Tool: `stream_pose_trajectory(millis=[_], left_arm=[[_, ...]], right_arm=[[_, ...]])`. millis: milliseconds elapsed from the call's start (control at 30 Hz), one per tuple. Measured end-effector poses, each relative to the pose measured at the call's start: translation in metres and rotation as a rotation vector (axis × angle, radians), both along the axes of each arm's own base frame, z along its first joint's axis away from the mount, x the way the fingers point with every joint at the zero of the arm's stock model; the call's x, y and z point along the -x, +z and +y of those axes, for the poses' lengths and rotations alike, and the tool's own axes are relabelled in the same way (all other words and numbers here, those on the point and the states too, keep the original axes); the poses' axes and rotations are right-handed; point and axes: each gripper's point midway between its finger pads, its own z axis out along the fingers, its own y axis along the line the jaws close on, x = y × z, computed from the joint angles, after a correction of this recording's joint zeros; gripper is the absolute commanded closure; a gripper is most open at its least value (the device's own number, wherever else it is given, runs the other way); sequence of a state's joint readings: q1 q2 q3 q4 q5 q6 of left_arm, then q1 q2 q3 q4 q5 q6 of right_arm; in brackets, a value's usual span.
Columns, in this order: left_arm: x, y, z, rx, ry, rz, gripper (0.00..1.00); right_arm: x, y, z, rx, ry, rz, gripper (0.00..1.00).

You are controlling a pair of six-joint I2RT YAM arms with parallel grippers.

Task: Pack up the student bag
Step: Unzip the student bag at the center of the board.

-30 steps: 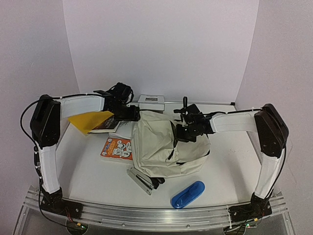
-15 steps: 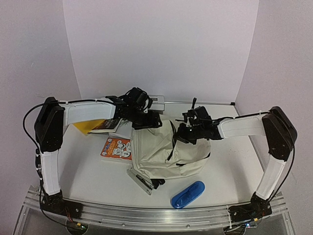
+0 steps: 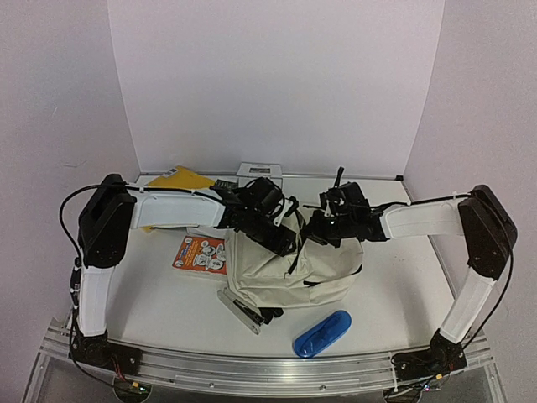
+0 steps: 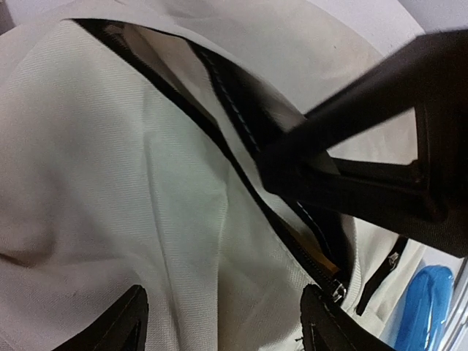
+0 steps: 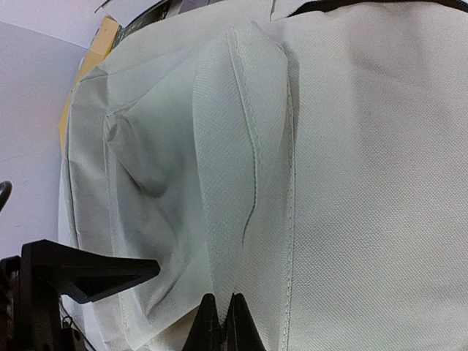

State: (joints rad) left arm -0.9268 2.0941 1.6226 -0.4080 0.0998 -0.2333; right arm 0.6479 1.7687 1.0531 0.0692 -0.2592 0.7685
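- The left claw (image 4: pixel 227 325) has its fingers spread wide with nothing between them. It hangs just above the cream cloth, beside the black zip opening (image 4: pixel 241 146).
- The right claw (image 5: pixel 221 322) is closed tight. A raised fold of cloth runs right into its tips, so I'd say it is pinching the bag.
- The student bag (image 3: pixel 294 273) lies slumped in the middle of the table, and both claws meet over its middle, by the zip opening.
- A second ago the left arm was off to the left, over the books and the yellow folder (image 3: pixel 180 178). It has since swung across onto the bag, and it looks to have come empty.
- The orange-covered book (image 3: pixel 200 252) lies just left of the bag and the blue case (image 3: pixel 323 333) lies near its front. Both are outside it.
- My guess is that packing proper hasn't begun, and the pair are working the mouth open first.
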Motion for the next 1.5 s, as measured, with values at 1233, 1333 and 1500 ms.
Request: stream_pose_trajectory(millis=[1233,1333,1500], left_arm=[[-0.017,-0.026,0.041,-0.228,0.129,-0.317,1.00],[-0.018,-0.003,0.048,-0.191,0.171,-0.343,1.00],[-0.021,0.016,0.051,-0.151,0.217,-0.354,1.00]], right_arm=[[-0.011,-0.032,-0.041,0.006,-0.139,0.070,1.00],[-0.013,-0.044,-0.051,0.022,-0.169,0.094,1.00],[-0.016,-0.050,-0.055,0.028,-0.187,0.099,1.00]])
